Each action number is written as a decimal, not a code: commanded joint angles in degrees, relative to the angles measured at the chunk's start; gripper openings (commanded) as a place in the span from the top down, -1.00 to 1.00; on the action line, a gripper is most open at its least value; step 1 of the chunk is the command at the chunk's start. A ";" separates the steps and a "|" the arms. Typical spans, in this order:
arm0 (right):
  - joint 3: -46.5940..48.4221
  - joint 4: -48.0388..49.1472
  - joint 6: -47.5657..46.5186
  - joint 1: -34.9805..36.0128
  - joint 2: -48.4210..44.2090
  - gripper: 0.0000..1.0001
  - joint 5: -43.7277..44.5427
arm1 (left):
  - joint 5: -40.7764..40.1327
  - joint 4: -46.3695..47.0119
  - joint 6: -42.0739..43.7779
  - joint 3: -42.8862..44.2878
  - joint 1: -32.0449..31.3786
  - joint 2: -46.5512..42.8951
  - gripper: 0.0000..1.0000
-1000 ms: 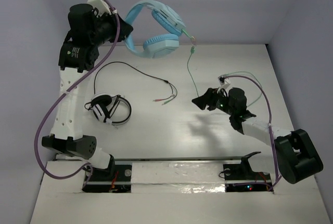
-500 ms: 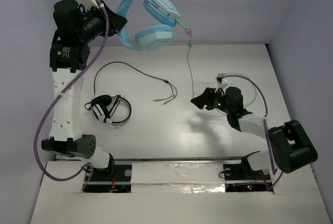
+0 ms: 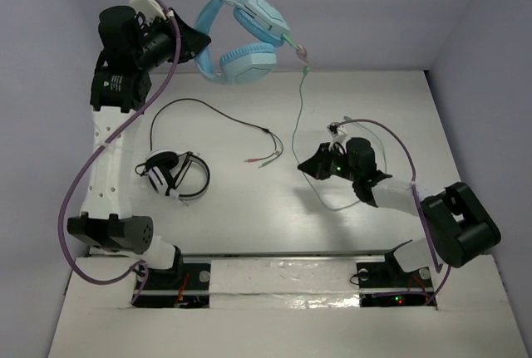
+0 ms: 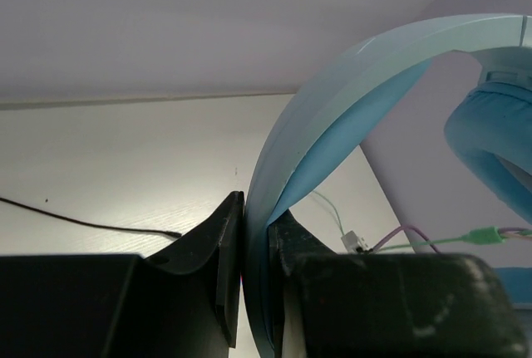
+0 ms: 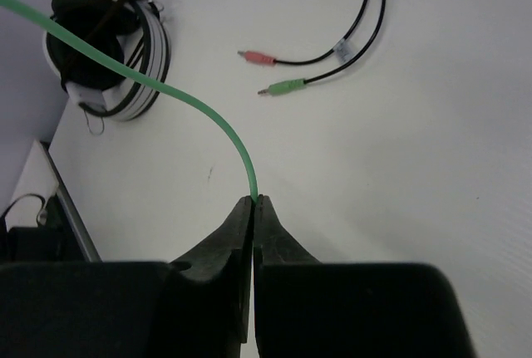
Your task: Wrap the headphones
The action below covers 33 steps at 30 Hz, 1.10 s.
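Nearest: right gripper [image 5: 253, 200] low over the table [image 3: 249, 225], jaws pinched tight on the thin green cable [image 5: 195, 109], which leaves the tips and arcs off left in the wrist view. A slack loop of it lies on the table beside the right forearm. Risk: cable is thin and held at the very tips, so it may slide out on a pull; too hard a pull would strain where it joins the cup. Black-and-white headphones [image 3: 174, 174] with black cable [image 3: 216, 113] and plugs [image 5: 283, 88] sit left of the right gripper, apart but near enough to snag the slack. Far: left gripper [image 4: 253, 208] raised high, jaws clamped on the band of the headphones [image 3: 241, 63], cups hanging in air over the table's far edge. Narrow band grip, so winding tugs could swing or twist them loose
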 commanded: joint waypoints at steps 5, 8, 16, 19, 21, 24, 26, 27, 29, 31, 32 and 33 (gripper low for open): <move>-0.24 -6.01 0.47 1.84 -11.11 1.00 3.28 | -2.14 10.66 -4.97 -8.16 0.16 -3.75 1.00; 2.47 -14.52 -0.49 1.84 -16.05 1.00 7.32 | -4.33 14.34 -6.55 -15.28 0.16 -5.50 1.00; 6.17 -19.92 0.82 5.61 -13.69 1.00 12.70 | -6.18 25.25 -14.02 -31.89 0.16 -8.76 1.00; 7.58 -21.14 2.05 9.56 -11.31 1.00 15.77 | -9.16 29.89 -18.23 -37.96 -0.54 -10.43 1.00; 11.69 -24.39 2.06 12.37 -8.51 1.00 19.63 | -12.92 31.31 -19.39 -40.77 -2.11 -11.48 1.00; 15.48 -30.72 1.27 18.43 -7.18 1.00 24.29 | -22.94 30.36 -18.17 -42.01 -5.72 -12.27 1.00; 19.17 -36.23 0.74 22.48 -6.83 1.00 25.61 | -28.22 30.00 -16.76 -42.45 -10.20 -12.36 1.00; 20.66 -38.27 0.56 23.97 -6.82 1.00 26.32 | -33.81 29.83 -16.41 -42.89 -11.52 -12.28 1.00; 25.05 -44.49 -0.49 28.61 -7.35 1.00 32.35 | -37.54 29.56 -15.35 -43.07 -14.86 -11.23 1.00; 27.95 -48.47 -0.93 30.22 -7.96 1.00 35.45 | -41.24 28.24 -13.86 -42.89 -16.71 -10.00 1.00; 30.84 -52.49 -1.45 30.75 -8.32 1.00 36.07 | -42.47 28.07 -13.16 -43.07 -18.37 -9.56 1.00; 32.44 -54.53 -2.07 31.80 -8.49 1.00 36.69 | -43.87 28.07 -11.85 -43.68 -19.00 -8.94 1.00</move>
